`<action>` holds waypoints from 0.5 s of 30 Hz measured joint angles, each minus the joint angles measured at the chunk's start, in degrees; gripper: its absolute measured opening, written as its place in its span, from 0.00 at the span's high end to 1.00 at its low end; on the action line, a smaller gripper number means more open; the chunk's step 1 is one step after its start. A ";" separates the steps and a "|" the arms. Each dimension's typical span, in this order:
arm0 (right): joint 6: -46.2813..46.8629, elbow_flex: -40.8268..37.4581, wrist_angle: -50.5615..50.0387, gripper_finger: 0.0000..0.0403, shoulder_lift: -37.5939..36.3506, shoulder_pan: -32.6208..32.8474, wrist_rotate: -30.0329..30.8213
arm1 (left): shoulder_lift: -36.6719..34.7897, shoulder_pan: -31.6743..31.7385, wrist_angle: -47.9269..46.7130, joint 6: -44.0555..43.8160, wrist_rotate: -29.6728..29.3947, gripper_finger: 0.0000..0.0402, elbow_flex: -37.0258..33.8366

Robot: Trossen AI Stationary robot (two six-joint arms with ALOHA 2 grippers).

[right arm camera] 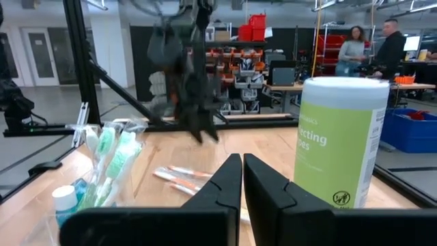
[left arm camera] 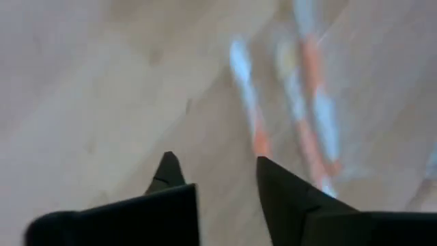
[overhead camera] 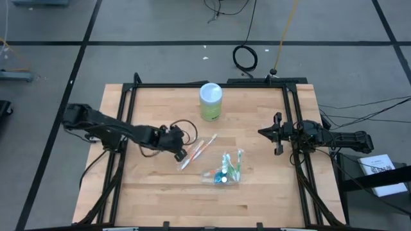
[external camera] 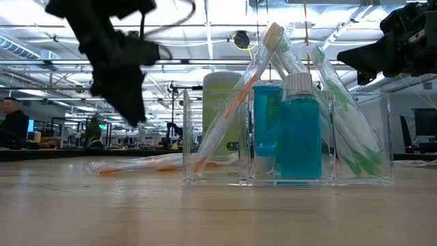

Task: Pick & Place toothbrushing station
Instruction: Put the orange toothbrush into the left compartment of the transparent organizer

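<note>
The left gripper hung low over the pale wooden surface, just beside the near ends of the three loose toothbrushes with orange and white handles, which lay flat and side by side, well apart from any container. In the left wrist view its jaws stood a little apart with bare wood between the two dark fingers, and nothing was held. The step in hand seemed to be the picking of one of these brushes. To do it well, I think the jaws should open wider, then come down across one handle only, at its middle, with the fingers at a right angle to it. The brushes lay close together, so a careless closing could catch more than one or push one away.

The left arm reached from the left edge toward the centre, its wrist bent down and tilted.

Further right stood the clear plastic organiser box, already holding an orange-handled brush, green-handled brushes and a blue bottle with a white cap. Behind it was the tall green and white canister of wipes.

The right gripper waited above the right edge of the surface, its arm stretched level and pointing inward, the jaws closed on nothing.
</note>
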 joint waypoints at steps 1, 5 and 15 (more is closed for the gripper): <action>-0.01 0.01 -0.02 0.98 0.00 0.01 0.01 | 1.79 0.02 -0.02 -2.22 1.39 0.77 0.00; -0.02 0.00 0.09 0.98 0.17 0.01 0.01 | 8.79 0.07 2.87 -5.59 7.99 0.68 -0.03; 0.00 0.00 -0.02 0.98 0.23 0.00 0.01 | 16.98 0.34 23.88 -4.28 8.94 0.65 -0.14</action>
